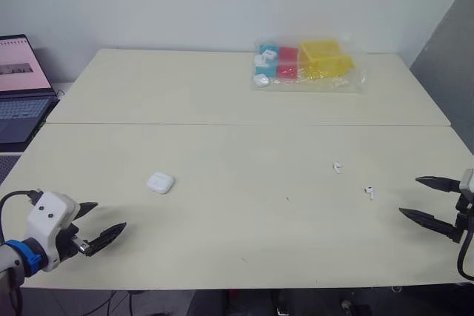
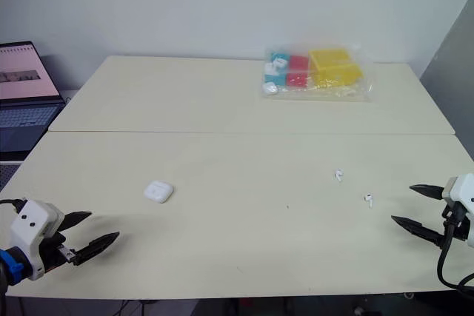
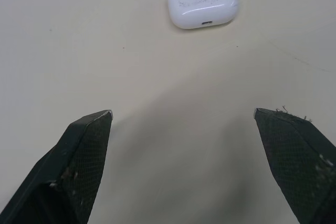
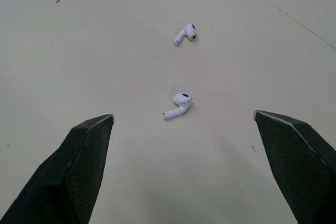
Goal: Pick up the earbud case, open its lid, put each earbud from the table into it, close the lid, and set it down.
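Note:
The white earbud case point(image 1: 160, 183) lies shut on the table, left of centre; it also appears ahead of my left fingers as the case point(image 3: 202, 1). My left gripper point(image 1: 102, 220) hovers open near the front left edge, short of the case. Two white earbuds lie loose on the right: one earbud point(image 1: 337, 167) farther back and one earbud point(image 1: 369, 192) nearer. The right wrist view has them as the far earbud point(image 4: 185, 33) and the near earbud point(image 4: 178, 104). My right gripper point(image 1: 426, 199) is open, to the right of the near earbud, holding nothing.
A clear bag point(image 1: 307, 63) with yellow, red and blue boxes sits at the back of the table. An open laptop point(image 1: 21, 86) stands off the table's left side. A seam point(image 1: 244, 125) runs across between the two tabletops.

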`<control>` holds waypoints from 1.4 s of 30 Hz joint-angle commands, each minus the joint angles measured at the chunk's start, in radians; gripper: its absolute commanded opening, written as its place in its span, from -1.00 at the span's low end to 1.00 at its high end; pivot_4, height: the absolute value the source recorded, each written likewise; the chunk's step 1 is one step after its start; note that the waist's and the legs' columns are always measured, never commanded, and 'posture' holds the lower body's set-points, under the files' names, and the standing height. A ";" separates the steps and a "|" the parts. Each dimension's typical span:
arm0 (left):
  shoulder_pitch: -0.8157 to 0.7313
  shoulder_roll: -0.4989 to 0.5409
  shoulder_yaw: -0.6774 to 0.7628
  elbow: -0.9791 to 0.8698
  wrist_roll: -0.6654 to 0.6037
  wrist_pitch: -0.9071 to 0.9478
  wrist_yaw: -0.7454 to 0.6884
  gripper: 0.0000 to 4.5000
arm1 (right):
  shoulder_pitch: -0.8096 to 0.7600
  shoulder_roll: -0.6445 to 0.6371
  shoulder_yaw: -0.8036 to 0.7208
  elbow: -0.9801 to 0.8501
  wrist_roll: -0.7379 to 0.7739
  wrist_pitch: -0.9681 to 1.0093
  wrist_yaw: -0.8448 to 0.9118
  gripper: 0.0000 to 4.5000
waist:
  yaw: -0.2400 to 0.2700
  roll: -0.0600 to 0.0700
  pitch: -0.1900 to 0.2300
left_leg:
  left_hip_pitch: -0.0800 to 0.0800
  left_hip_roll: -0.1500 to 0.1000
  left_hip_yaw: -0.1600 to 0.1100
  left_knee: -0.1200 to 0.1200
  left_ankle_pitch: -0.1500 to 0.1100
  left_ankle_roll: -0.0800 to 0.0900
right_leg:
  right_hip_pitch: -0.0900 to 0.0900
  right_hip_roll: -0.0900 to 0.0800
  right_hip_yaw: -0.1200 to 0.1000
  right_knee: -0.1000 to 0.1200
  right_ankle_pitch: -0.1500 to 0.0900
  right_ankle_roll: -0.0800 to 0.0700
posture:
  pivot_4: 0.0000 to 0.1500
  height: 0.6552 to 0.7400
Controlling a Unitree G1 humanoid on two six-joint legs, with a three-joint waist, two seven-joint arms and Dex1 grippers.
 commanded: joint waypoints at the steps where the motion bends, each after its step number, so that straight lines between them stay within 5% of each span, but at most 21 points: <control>1: -0.010 0.001 0.033 -0.020 -0.009 -0.004 -0.004 1.00 | -0.017 -0.011 -0.004 0.008 -0.010 -0.013 0.012 0.99 | 0.000 0.000 0.000 | 0.000 0.000 0.000 0.000 0.000 0.000 | 0.000 0.000 0.000 0.000 0.000 0.000 | 1.00 0.97; 22: -0.057 -0.039 0.046 0.000 -0.021 -0.046 0.011 1.00 | -0.092 -0.010 0.050 0.031 -0.032 -0.026 0.025 0.99 | 0.000 0.000 0.000 | 0.000 0.000 0.001 0.001 0.000 0.000 | 0.000 0.001 0.000 0.001 0.000 0.000 | 1.00 0.97; 34: -0.029 -0.067 0.019 -0.124 -0.100 0.094 0.036 1.00 | -0.112 -0.010 0.068 -0.009 -0.023 -0.006 0.029 0.99 | 0.000 -0.001 -0.001 | 0.001 0.000 0.001 0.002 0.000 0.000 | 0.001 0.001 0.001 0.003 0.000 0.000 | 1.00 0.97; 42: -0.085 -0.097 -0.048 -0.167 -0.096 0.183 0.116 1.00 | -0.206 -0.023 0.170 -0.204 0.077 0.137 0.037 0.99 | -0.001 -0.001 -0.001 | 0.004 -0.001 0.001 0.002 0.000 0.000 | 0.001 0.001 0.002 0.008 0.000 0.000 | 1.00 0.97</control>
